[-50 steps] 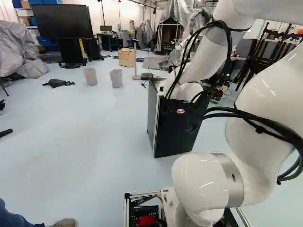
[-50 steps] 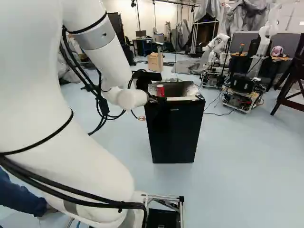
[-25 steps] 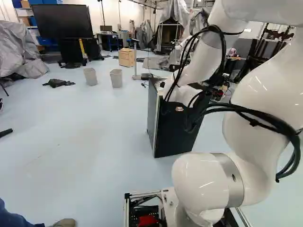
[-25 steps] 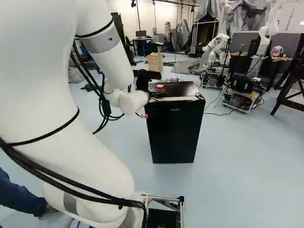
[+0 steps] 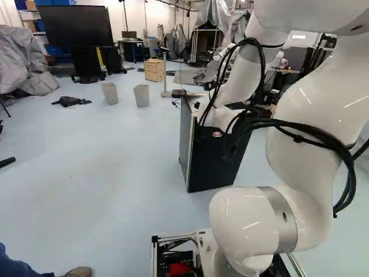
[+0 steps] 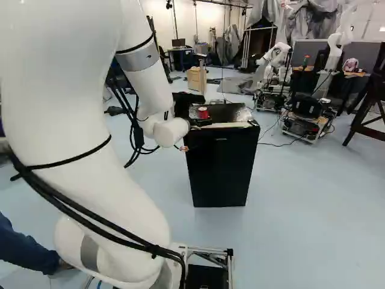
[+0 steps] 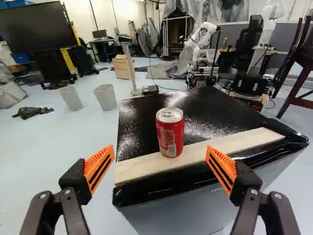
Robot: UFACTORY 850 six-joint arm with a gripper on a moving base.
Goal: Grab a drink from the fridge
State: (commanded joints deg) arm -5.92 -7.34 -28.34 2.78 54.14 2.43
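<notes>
Red can (image 7: 171,133) atop blk fridge (image 6: 219,171)

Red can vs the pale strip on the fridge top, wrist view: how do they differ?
Shape: the red can is a short cylinder; the pale strip is long and flat.
Pose: the can stands upright; the strip lies along the edge of the fridge.
Colour: the can is red with a silver lid, the strip plain pale.
Shared: both are on top of the fridge.
</notes>
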